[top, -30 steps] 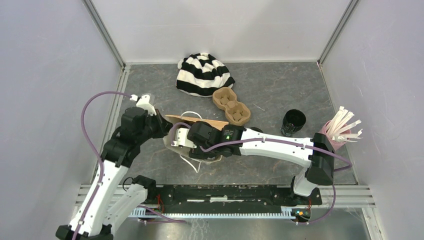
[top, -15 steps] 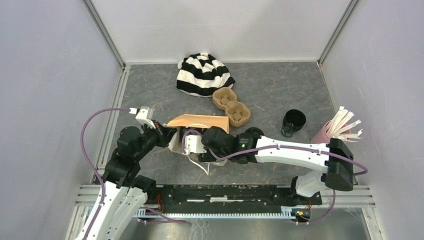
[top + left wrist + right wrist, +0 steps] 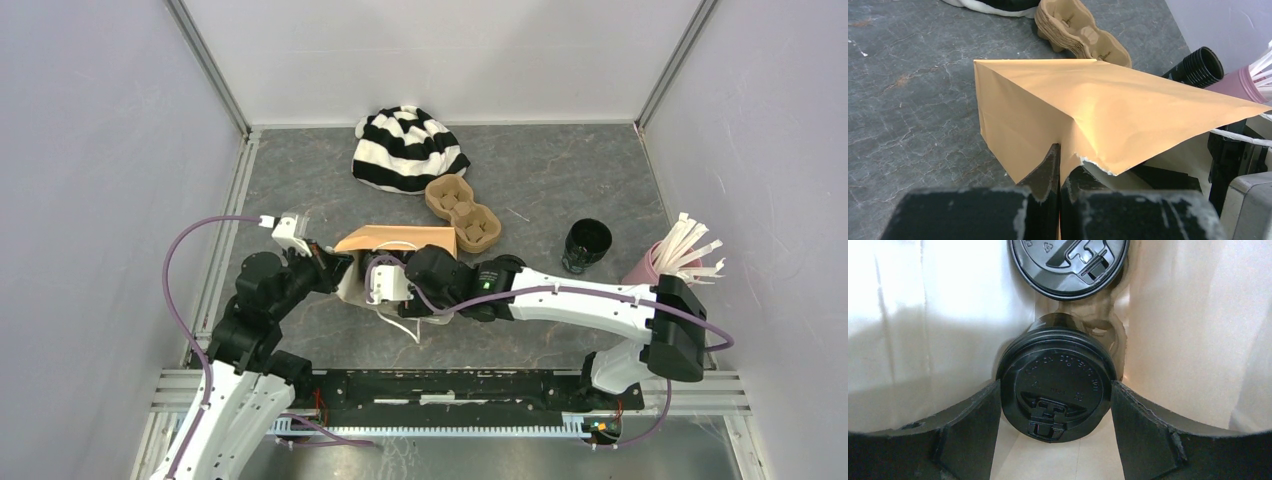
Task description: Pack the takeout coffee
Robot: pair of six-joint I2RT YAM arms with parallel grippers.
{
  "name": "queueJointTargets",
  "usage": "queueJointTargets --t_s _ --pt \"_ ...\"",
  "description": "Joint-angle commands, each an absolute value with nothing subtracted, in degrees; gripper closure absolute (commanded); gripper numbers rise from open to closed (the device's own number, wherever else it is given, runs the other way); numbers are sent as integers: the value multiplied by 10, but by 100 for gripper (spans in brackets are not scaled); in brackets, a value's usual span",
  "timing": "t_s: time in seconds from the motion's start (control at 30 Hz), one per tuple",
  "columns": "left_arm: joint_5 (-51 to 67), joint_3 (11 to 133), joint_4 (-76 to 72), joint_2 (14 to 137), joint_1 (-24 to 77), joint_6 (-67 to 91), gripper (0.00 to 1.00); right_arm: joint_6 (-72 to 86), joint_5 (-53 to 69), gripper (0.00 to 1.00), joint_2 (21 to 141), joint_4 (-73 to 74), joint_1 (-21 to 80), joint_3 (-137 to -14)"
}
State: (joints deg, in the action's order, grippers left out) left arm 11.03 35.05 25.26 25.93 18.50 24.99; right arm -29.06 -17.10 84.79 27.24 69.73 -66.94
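Grey marbled desk [image 3: 560, 180], white walls. Brown paper bag [image 3: 1088, 100] standing upright, with the left end effector [image 3: 1059, 170] pinched tight on its rim. Right end effector [image 3: 1055, 390] inside the mouth, jaws wide, clasping one lidded coffee cup [image 3: 1055, 370] end-on; second cup [image 3: 1068, 262] just beyond, deeper. Lid embossing unreadable.

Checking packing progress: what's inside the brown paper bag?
Inside the bag: the near cup, lidded, in the right gripper, and the far cup, lidded, cropped by the frame. The bag floor under them is covered.
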Motion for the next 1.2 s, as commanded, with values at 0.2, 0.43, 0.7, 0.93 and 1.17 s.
queueJointTargets --t_s 0.2,0.43,0.7,0.93,1.17 --pt "131 372 248 287 182 229 98 -295 -246 49 862 286 690 -716" --pt "140 388 250 312 185 225 98 -331 -298 50 884 285 690 -733" --pt "132 454 293 359 184 212 98 -342 -300 50 922 306 689 -765" --pt "108 467 318 371 185 211 98 -310 -260 52 917 324 689 -796" --pt "87 481 336 388 185 212 98 -295 -285 51 900 318 690 -781"
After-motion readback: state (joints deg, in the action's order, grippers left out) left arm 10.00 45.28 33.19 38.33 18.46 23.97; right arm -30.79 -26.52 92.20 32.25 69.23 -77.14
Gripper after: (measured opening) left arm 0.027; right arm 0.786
